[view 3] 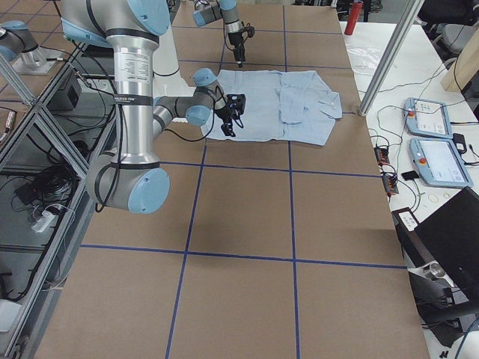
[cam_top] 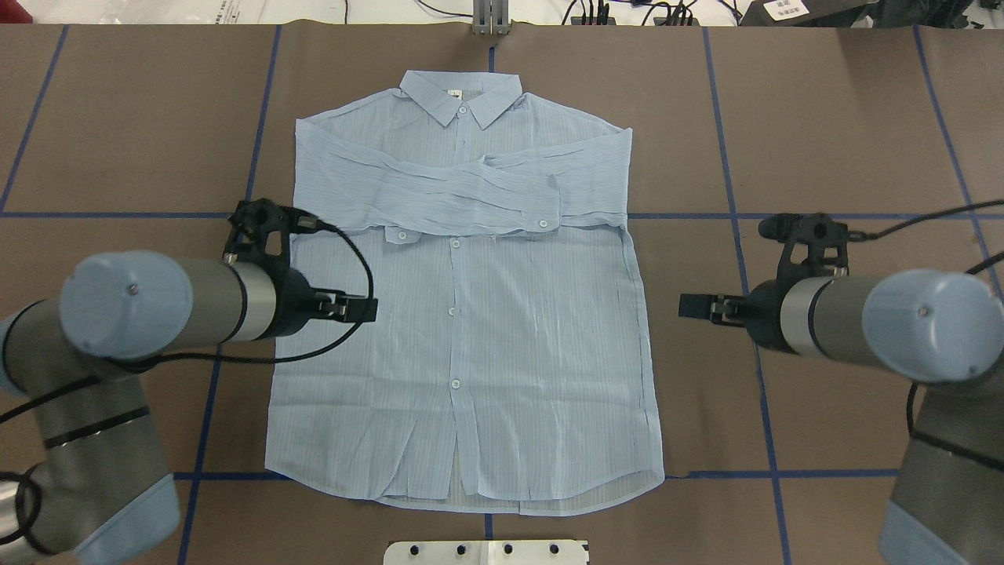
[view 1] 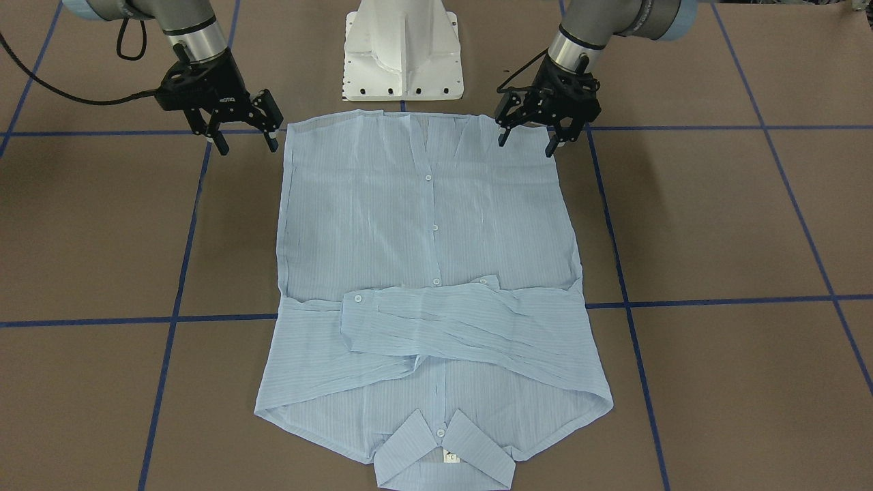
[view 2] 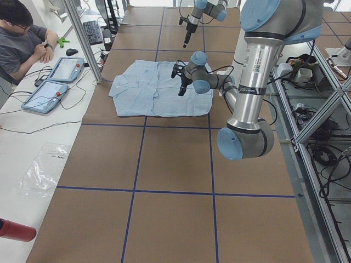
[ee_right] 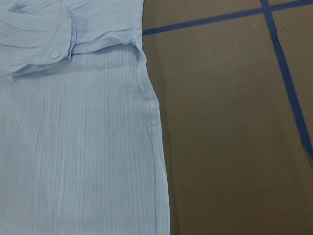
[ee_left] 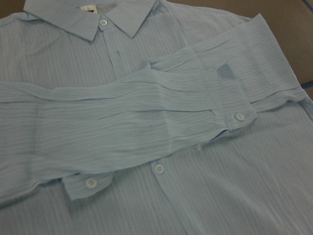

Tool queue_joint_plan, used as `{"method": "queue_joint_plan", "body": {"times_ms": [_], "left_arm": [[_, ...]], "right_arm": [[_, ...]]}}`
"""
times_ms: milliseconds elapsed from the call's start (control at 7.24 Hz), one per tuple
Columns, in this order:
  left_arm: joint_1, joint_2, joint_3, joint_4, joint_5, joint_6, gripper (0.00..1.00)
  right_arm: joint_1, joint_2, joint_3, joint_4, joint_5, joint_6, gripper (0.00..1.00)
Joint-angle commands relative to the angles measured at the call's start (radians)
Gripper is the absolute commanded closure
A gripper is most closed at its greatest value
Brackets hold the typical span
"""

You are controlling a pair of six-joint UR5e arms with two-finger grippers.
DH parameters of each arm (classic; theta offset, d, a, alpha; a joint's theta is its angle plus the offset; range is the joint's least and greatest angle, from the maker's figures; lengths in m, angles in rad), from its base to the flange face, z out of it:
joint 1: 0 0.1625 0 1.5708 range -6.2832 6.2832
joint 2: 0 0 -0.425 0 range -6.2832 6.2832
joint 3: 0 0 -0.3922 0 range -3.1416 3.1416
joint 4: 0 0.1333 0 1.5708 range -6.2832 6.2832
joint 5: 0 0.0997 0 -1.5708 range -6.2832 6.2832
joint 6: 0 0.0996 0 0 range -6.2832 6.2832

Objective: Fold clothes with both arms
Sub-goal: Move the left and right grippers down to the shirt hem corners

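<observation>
The pale blue striped shirt lies flat and buttoned on the brown table, its collar away from the robot and its hem toward the base. Both sleeves are folded across the chest. My left gripper hangs open and empty, raised above the shirt's left side near the hem corner. My right gripper is also open and empty, raised just off the shirt's right edge over bare table. Neither gripper touches the cloth.
The white pedestal base stands just behind the hem. Blue tape lines grid the brown table cover. A person sits at a side desk with two tablets. A red bottle lies at that desk's near end.
</observation>
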Motion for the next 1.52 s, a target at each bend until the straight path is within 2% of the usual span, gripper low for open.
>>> {"method": "queue_joint_plan", "body": {"times_ms": [0, 414, 552, 1381], "left_arm": [[0.179, 0.073, -0.027, 0.014, 0.097, -0.186, 0.0], [0.186, 0.075, 0.016, 0.034, 0.092, -0.186, 0.26], [0.184, 0.072, 0.028, 0.052, 0.092, -0.184, 0.29], [0.166, 0.073, 0.048, 0.08, 0.09, -0.148, 0.3]], "right_arm": [[-0.086, -0.005, 0.012, 0.0, -0.082, 0.034, 0.0], [-0.086, -0.002, 0.012, 0.0, -0.085, 0.034, 0.0], [-0.086, -0.002, 0.012, 0.0, -0.085, 0.034, 0.0], [-0.084, -0.002, 0.012, 0.0, -0.088, 0.034, 0.0]]}}
